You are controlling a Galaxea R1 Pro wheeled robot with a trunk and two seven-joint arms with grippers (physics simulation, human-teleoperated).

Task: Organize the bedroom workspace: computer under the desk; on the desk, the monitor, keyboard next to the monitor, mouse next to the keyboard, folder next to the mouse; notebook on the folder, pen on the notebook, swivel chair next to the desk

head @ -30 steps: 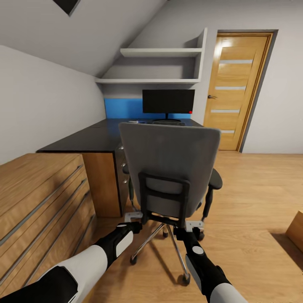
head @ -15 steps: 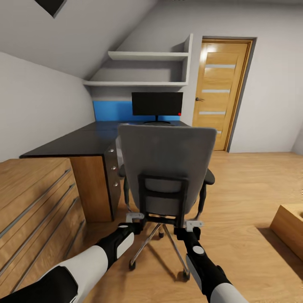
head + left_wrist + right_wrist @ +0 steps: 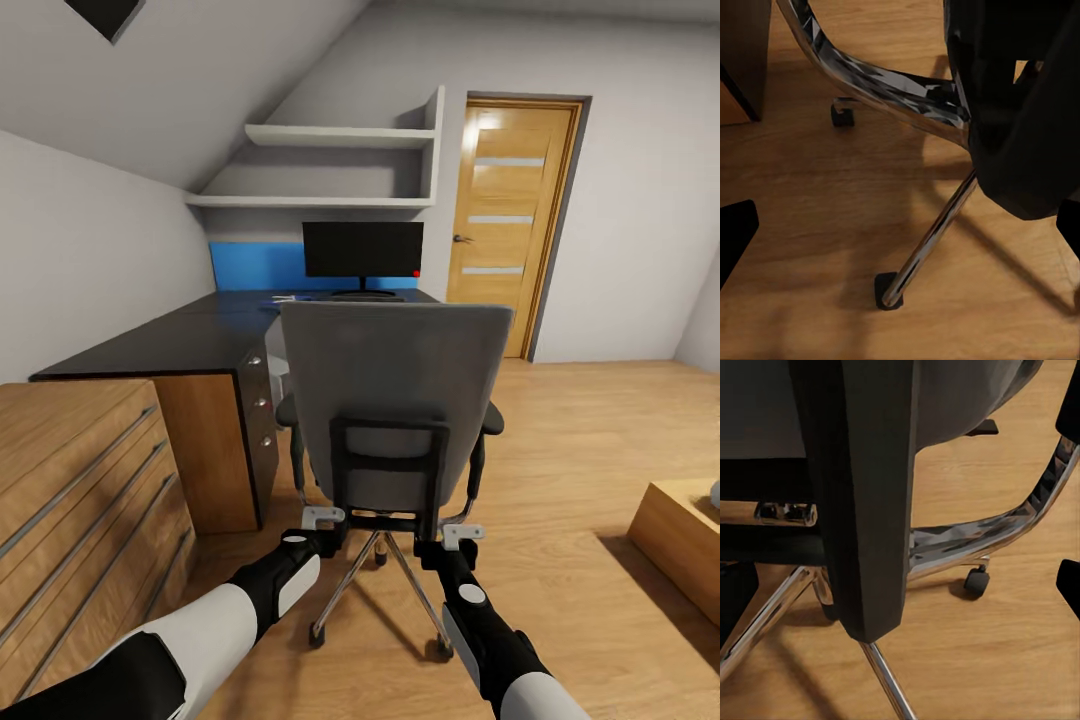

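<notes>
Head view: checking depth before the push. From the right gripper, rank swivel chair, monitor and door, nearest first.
From the right gripper:
1. Swivel chair, directly ahead.
2. Monitor, on the desk behind it.
3. Door, right, at the far wall.

Chair [image 3: 395,385] grey, black frame, chrome base. Desk [image 3: 170,345] black; monitor [image 3: 362,250] black, red dot. Blue panel [image 3: 255,267]; wooden floor [image 3: 590,440], door [image 3: 505,220] and chest [image 3: 80,490].
</notes>
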